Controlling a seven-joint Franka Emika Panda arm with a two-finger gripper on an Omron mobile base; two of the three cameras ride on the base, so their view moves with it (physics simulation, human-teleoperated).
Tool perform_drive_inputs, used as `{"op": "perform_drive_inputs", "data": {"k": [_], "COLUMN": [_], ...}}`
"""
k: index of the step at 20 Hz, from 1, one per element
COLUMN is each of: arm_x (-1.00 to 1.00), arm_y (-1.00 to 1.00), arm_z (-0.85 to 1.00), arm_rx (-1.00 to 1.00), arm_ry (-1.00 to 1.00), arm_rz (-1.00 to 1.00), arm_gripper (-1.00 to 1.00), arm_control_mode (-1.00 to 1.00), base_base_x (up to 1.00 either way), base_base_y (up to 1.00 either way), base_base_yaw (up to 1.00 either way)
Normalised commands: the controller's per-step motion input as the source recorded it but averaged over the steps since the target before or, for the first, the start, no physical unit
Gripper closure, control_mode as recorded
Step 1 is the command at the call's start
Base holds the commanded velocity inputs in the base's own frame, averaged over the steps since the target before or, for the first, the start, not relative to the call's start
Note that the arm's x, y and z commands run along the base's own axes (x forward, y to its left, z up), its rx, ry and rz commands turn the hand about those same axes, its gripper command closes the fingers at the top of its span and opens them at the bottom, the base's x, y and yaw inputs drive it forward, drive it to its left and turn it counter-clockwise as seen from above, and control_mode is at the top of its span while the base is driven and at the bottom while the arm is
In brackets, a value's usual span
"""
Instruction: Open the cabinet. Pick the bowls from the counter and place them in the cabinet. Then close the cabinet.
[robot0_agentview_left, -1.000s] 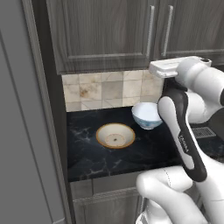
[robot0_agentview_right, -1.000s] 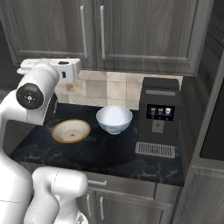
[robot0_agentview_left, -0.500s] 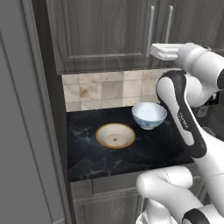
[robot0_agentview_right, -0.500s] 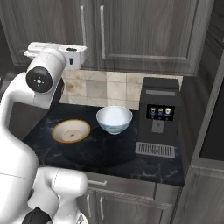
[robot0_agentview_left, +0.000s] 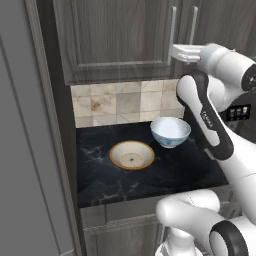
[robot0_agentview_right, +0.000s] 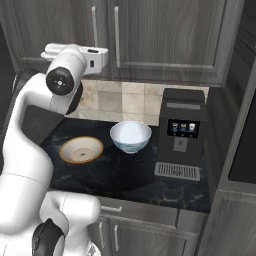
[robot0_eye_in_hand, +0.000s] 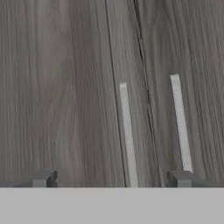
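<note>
I'm on the opening step: claw (robot0_eye_in_hand: 111, 178) spread wide before the shut cabinet (robot0_eye_in_hand: 65, 87), next closing on the left handle (robot0_eye_in_hand: 127, 131) at frame centre.

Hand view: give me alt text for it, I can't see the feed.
Open gripper faces the closed cabinet doors head-on, its two fingertips spread wide. The left door's silver bar handle runs between them; the right door's handle lines up above the right fingertip.

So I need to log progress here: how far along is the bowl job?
Nothing done yet. The cabinet is shut. The open gripper faces its handles. Both bowls, cream and blue-patterned, sit on the counter. Opening, stowing and closing remain.
</note>
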Motion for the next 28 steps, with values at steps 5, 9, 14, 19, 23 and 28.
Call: {"op": "perform_drive_inputs", "data": {"k": [5,9,14,19,23,28], "arm_x": [0.46,0.47,0.47,0.47,0.49,0.51], "arm_y": [0.0,-0.01,0.0,0.0,0.0,0.0], "arm_z": [0.0,0.0,0.0,0.0,-0.04,-0.12], "arm_rx": [0.0,0.0,0.0,0.0,0.0,0.0], "arm_ry": [0.01,0.04,0.04,0.03,0.04,0.03], "arm_rz": [0.0,0.0,0.0,0.0,0.0,0.0], "arm_gripper": [-1.0,-1.0,-1.0,-1.0,-1.0,-1.0], "arm_control_mode": [-1.0,-1.0,-1.0,-1.0,-1.0,-1.0], "base_base_x": [0.0,0.0,0.0,0.0,0.0,0.0], "base_base_y": [0.0,0.0,0.0,0.0,0.0,0.0], "base_base_yaw": [0.0,0.0,0.0,0.0,0.0,0.0]}}
